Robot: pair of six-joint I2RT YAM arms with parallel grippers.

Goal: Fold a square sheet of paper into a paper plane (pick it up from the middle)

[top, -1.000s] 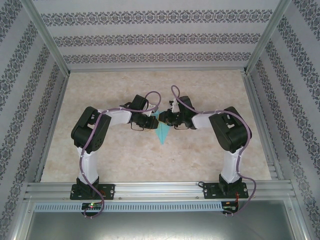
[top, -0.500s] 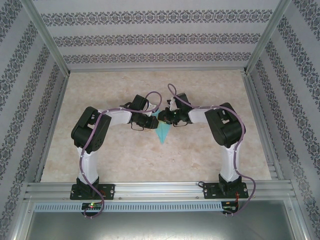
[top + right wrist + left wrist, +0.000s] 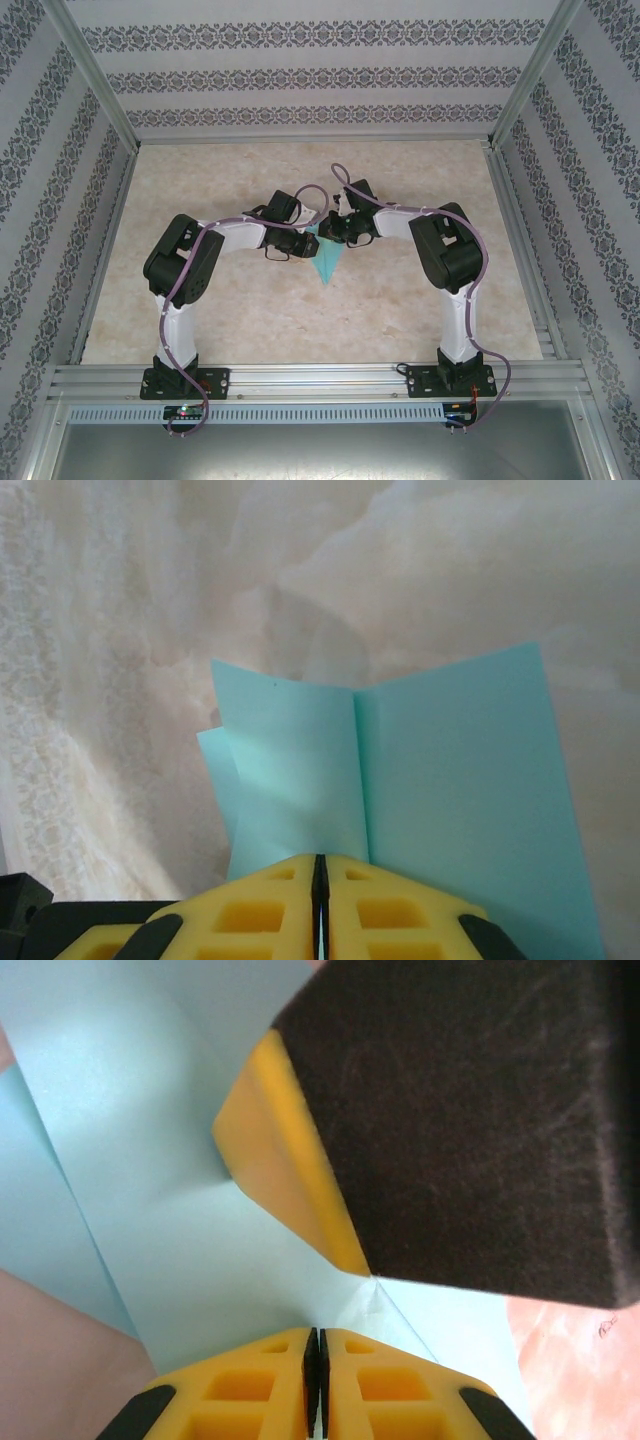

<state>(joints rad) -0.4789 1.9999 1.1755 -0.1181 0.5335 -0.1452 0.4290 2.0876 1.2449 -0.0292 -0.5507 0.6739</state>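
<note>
The teal-blue sheet of paper (image 3: 325, 265) is folded to a point that aims at the near edge. It sits at the table's middle, where both arms meet. My left gripper (image 3: 308, 245) comes in from the left. In the left wrist view its jaws (image 3: 311, 1335) are shut on the paper (image 3: 180, 1210). My right gripper (image 3: 330, 234) comes in from the right, and its yellow and black finger (image 3: 280, 1160) rests on the paper just ahead of the left jaws. In the right wrist view its jaws (image 3: 320, 860) are closing on the paper (image 3: 450, 780), which has a crease running straight ahead.
The marble-patterned table (image 3: 230, 180) has free room all round the arms. Aluminium rails (image 3: 320, 378) run along the near edge and the sides. Patterned walls close in the back and both sides.
The right arm has swung a little toward the back and left, and its jaws are closing on the paper. The left arm and the paper have hardly moved.
</note>
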